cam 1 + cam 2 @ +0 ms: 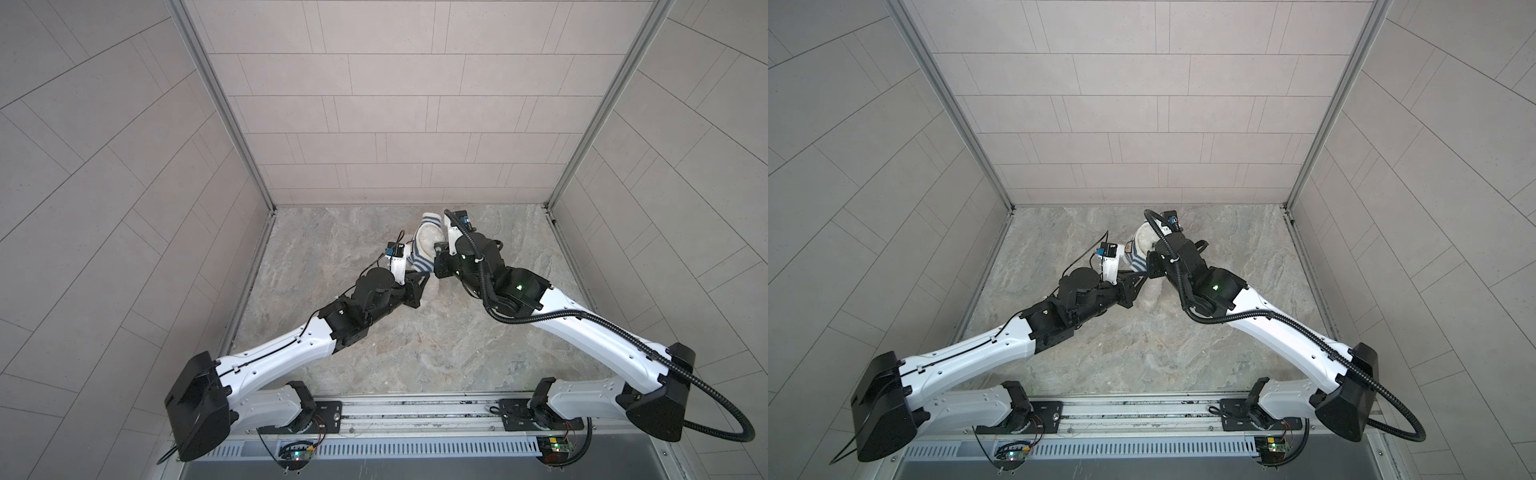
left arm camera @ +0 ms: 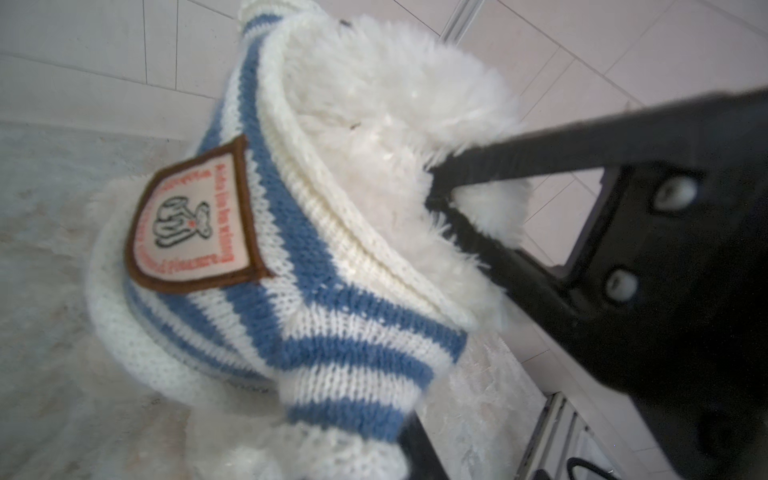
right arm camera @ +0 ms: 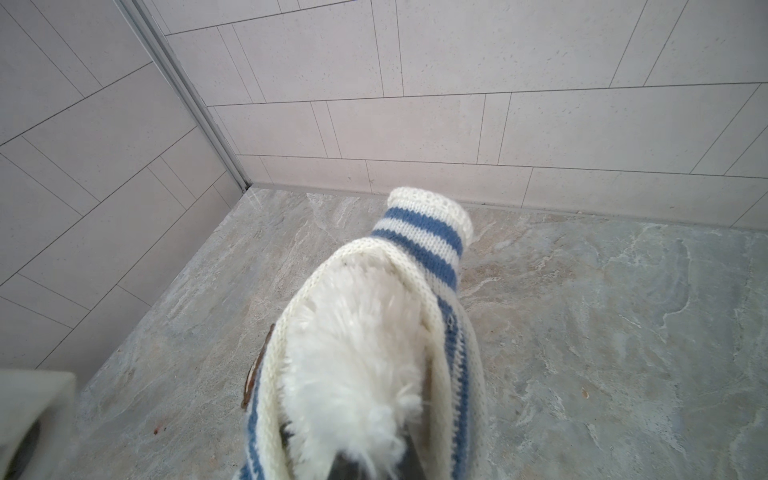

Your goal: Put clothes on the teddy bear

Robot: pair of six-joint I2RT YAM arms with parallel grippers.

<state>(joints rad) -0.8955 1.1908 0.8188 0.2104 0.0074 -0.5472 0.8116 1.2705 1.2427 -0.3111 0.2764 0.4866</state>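
Right gripper (image 2: 436, 189) pinches the teddy bear (image 2: 374, 124) steady so left gripper (image 1: 424, 279), seemingly nipping the striped shirt (image 2: 332, 324), can tug

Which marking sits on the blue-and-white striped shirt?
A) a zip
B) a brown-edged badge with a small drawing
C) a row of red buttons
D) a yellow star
B: the left wrist view shows a brown-edged badge on the striped shirt, which is pulled around the teddy bear.

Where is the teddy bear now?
In both top views the teddy bear is near the middle of the table, towards the back wall, partly inside the striped sweater, between the left gripper and right gripper.
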